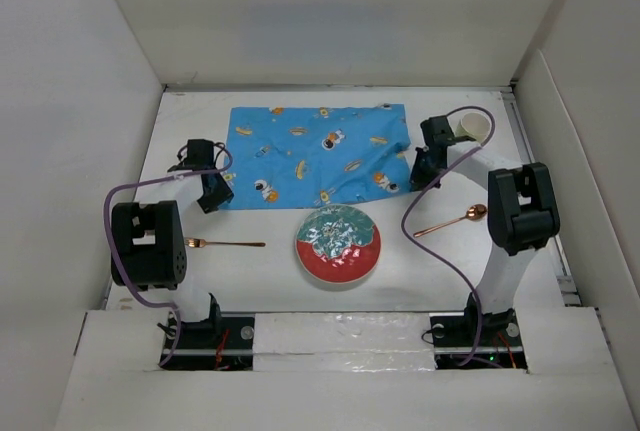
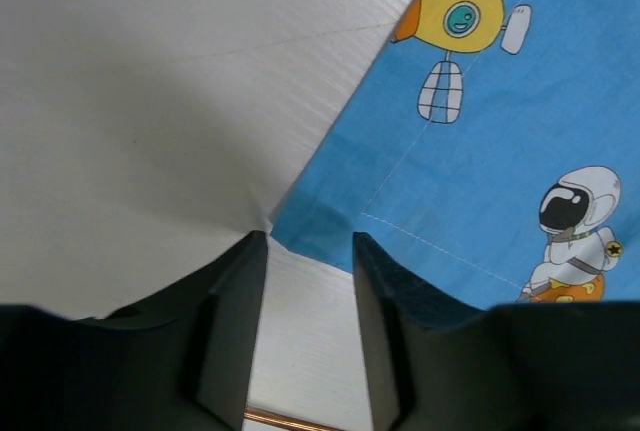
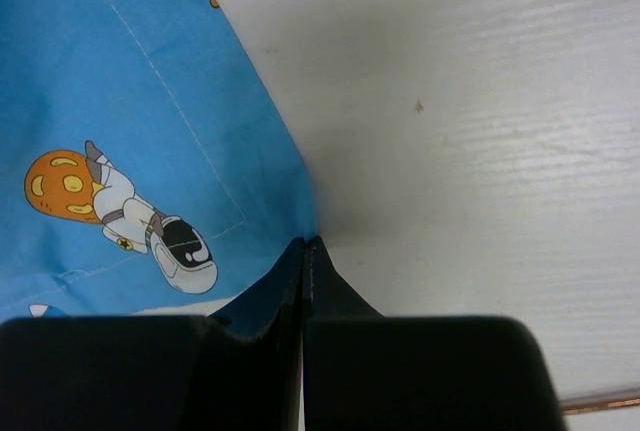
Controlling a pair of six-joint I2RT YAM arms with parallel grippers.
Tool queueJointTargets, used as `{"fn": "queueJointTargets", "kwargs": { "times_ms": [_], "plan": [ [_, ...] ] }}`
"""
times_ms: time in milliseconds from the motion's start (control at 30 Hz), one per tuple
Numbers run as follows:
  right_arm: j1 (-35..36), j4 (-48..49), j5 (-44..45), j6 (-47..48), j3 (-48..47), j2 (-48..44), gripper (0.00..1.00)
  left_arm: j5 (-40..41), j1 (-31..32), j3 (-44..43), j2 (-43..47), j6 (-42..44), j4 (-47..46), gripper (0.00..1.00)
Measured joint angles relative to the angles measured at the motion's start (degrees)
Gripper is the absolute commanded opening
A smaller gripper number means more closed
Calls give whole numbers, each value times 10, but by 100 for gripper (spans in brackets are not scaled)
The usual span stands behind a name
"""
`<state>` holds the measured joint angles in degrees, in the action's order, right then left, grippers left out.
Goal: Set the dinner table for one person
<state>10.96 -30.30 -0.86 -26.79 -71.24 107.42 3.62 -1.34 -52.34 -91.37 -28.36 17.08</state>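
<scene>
Surface: a matte white dinner table (image 1: 250,281) fills the floor of a white-walled enclosure. Clock directions are read from above, with 12 o'clock pointing away from the arm bases.
Cloth mat: a blue cartoon-printed cloth mat (image 1: 320,151) lies flat at the table's 12 o'clock side, well clear of the near edge.
Right gripper: the right gripper (image 3: 303,246) sits at the mat's 4 o'clock corner. Its jaws are pressed together, with the cloth corner apparently pinched between the tips.
Left gripper: the left gripper (image 2: 310,251) sits at the mat's 8 o'clock corner. Its jaws are parted and straddle the corner tip without yet clamping it.
Plate: a red and teal plate (image 1: 338,244) sits at the mat's 6 o'clock, just beside the near hem.
Fork: a copper fork (image 1: 225,244) lies at the plate's 9 o'clock.
Spoon: a copper spoon (image 1: 452,221) lies at the plate's 2 o'clock.
Cup: a pale cup (image 1: 473,128) stands upright at the mat's 3 o'clock, behind the right wrist.
Step in hand: probably taking hold of both near corners so the mat can be repositioned.
Next move: the left jaws need to close on their corner. Both arms should then move together so the cloth stays square. The plate would block a pull towards 6 o'clock.
</scene>
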Motion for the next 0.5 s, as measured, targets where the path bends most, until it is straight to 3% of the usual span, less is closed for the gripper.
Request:
{"fn": "queueJointTargets", "kwargs": {
  "times_ms": [133, 300, 433, 500],
  "plan": [
    [0, 8, 0, -1, 25, -32, 0, 15, 0, 9, 9, 2, 6, 44],
    [0, 14, -1, -1, 32, -78, 0, 27, 0, 12, 21, 3, 11, 43],
    [0, 23, -2, -1, 33, -87, 0, 32, 4, 12, 10, 3, 9, 23],
    [0, 25, -2, -1, 37, -89, 0, 42, 10, 10, -3, 3, 9, 23]
  ]
}}
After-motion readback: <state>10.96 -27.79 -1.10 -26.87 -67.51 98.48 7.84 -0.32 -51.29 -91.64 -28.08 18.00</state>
